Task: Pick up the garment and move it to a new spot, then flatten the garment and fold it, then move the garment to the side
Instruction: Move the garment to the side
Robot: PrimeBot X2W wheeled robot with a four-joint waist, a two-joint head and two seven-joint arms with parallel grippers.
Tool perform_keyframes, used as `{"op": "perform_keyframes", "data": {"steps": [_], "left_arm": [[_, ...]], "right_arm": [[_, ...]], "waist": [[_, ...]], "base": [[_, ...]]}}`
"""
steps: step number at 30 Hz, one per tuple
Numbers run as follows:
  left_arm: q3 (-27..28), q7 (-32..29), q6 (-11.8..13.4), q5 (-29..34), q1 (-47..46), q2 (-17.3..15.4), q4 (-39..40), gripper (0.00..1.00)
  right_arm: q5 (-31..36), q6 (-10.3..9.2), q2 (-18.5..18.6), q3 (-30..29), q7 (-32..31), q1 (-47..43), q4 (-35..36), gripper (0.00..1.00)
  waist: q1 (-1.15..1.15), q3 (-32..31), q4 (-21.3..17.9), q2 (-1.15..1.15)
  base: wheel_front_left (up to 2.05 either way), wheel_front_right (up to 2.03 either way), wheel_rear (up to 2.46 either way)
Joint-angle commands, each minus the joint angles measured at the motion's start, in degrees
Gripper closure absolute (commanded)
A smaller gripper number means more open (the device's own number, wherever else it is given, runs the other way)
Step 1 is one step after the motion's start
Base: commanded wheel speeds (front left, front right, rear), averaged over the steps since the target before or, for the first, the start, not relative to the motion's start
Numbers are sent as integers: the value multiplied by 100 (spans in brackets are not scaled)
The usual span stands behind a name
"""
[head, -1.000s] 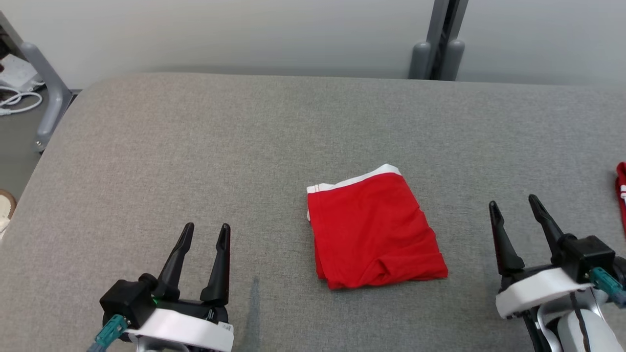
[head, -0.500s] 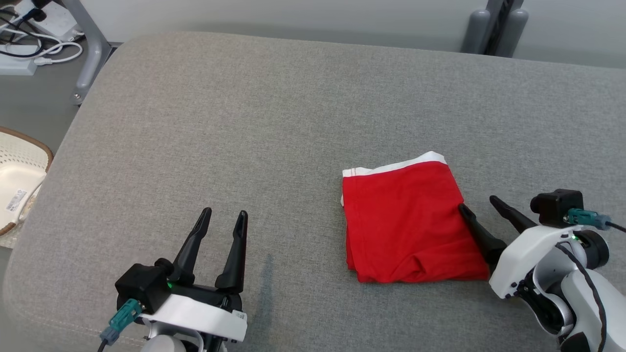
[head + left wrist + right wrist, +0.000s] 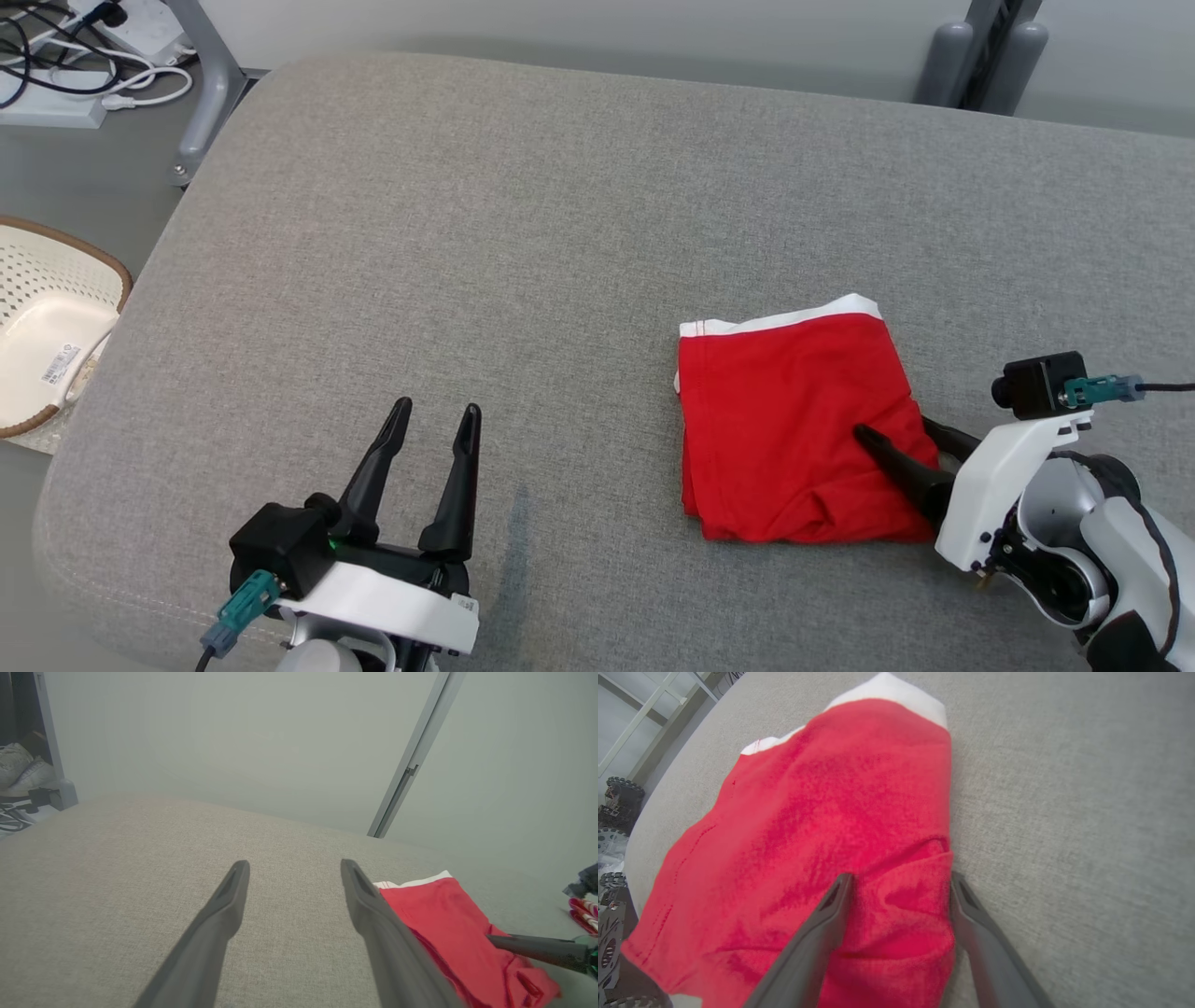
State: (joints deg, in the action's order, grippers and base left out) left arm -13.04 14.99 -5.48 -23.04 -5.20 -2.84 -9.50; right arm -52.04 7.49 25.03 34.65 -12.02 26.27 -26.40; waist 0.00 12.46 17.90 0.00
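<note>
Head view: wide fingers (image 3: 892, 459) astride garment (image 3: 784, 411)

Desk (image 3: 560, 233) padded in grey woven fabric, corners rounded. Pale grey wall (image 3: 560, 23) behind, light even. Grey floor (image 3: 75, 177) at left: metal leg (image 3: 210, 89), white cables (image 3: 140, 89), perforated cream basket (image 3: 47, 280) with brown rim. Twin grey posts (image 3: 980, 61) far right.

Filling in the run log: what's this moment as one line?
phase: pre-grasp | right gripper: open, astride folded red garment edge | left gripper: open, idle
</note>
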Motion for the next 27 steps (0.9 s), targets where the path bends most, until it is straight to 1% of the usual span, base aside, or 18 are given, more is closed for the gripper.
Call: {"op": "perform_keyframes", "data": {"steps": [1, 7, 11, 12, 13, 14, 19, 23, 27], "left_arm": [[-7, 17, 28, -4, -109, -21, 20, 0], [-46, 17, 39, -33, -138, -21, 18, 0], [-69, 17, 42, -59, -156, -21, 10, 0], [-77, 17, 40, -61, -159, -20, 7, 0], [-85, 17, 40, -63, -164, -21, 4, 0], [-94, 17, 40, -64, -170, -21, -3, 0], [-95, 17, 38, -36, -130, -21, -31, 0], [-43, 17, -6, -67, -68, -20, 72, 0], [-76, 17, -59, 28, -4, -22, 167, 0]], "right_arm": [[-78, 0, 45, 77, -26, 105, -40, 0], [-359, 0, 46, 413, 0, 376, -194, 0], [-514, 0, 58, 758, 52, 603, -279, 0], [-552, 0, 71, 818, 71, 639, -303, 14], [-589, 0, 80, 875, 95, 672, -326, 77], [-629, 0, 90, 931, 134, 703, -327, 100], [-697, 0, 179, 1177, 388, 775, -385, 100], [-667, 0, 272, 1415, 657, 854, -478, 100], [-436, 0, 494, 1713, 886, 965, -558, 100]], "waist": [[0, 16, 18, 0], [0, 76, 73, 0], [0, 119, 101, 0], [0, 126, 103, 0], [0, 129, 105, 0], [0, 125, 108, 0], [0, 43, 81, 0], [0, -65, -28, 0], [0, -168, -201, 0]], "base": [[0, 0, 0], [0, 0, 0], [0, 0, 0], [0, 0, 0], [0, 0, 0], [0, 0, 0], [0, 0, 0], [0, 0, 0], [0, 0, 0]]}}
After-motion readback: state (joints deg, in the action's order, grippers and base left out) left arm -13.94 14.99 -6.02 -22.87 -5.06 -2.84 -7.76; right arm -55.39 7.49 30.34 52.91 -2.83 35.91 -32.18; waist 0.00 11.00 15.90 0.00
